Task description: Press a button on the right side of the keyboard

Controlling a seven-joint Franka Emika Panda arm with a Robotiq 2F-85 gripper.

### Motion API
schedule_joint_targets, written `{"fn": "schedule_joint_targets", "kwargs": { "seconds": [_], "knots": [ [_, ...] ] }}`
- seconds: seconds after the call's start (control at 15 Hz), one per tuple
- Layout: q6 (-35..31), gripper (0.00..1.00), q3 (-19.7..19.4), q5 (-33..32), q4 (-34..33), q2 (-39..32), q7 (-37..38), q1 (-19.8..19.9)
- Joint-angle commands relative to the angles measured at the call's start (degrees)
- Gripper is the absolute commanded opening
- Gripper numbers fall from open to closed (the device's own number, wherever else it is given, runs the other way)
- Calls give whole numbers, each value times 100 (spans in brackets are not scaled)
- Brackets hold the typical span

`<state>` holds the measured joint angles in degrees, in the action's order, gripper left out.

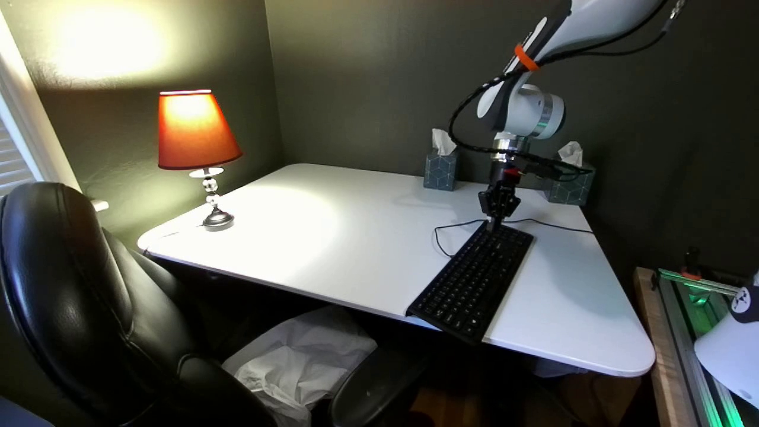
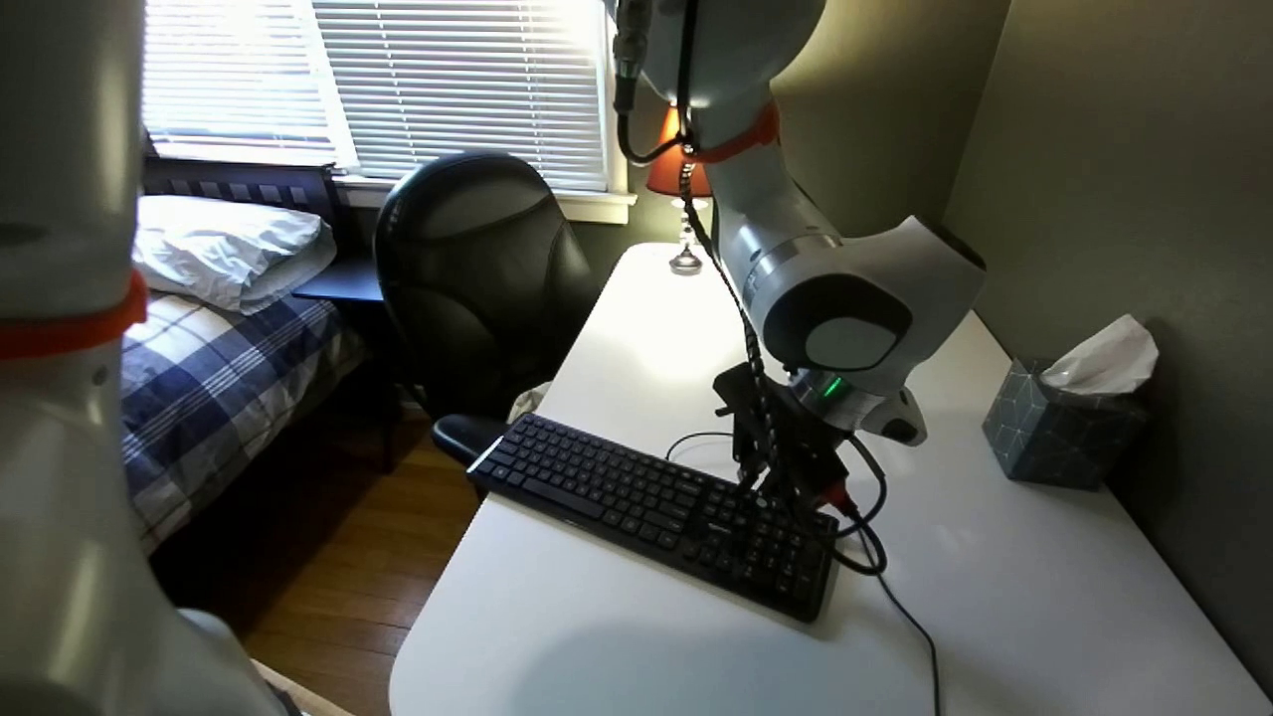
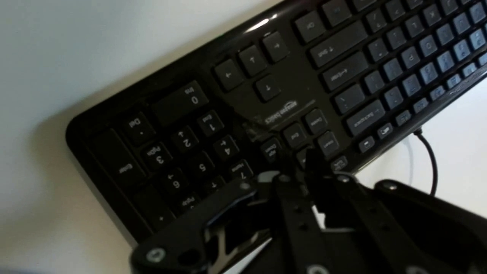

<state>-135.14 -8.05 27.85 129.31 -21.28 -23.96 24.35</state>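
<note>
Wrist view showed the black, jointed claw (image 3: 299, 165) barely spread, a narrow gap between its dark fingertips (image 3: 317, 167); whether they touched the dark keys (image 3: 293, 135) could not be told. Directly below lay the long, flat black rectangular computer keyboard (image 3: 274, 95), its number pad (image 3: 201, 165) just beside them. Both exterior views showed it on the white, round-cornered counter (image 1: 356, 237), one end jutting past the edge.

I'm watching the white arm (image 1: 611, 21) slanting down from up high, its wrist (image 1: 529, 112) angling so that the dark gripper (image 1: 493, 225) is pointing downward. The two fingers (image 3: 316, 171) are standing close together, a narrow gap showing between them, and a small green light (image 2: 831, 386) is glowing on the wrist just above.
</note>
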Motion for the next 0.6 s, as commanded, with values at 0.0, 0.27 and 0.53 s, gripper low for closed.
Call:
{"fn": "schedule_joint_targets", "kwargs": {
  "seconds": [0.0,0.27,0.53],
  "knots": [
    [-99,49,-27,-73,379,440,-125,-39],
    [-254,78,-103,-197,622,810,-160,-130],
    [-557,100,-173,-277,897,1170,-162,-222]
  ]
}}
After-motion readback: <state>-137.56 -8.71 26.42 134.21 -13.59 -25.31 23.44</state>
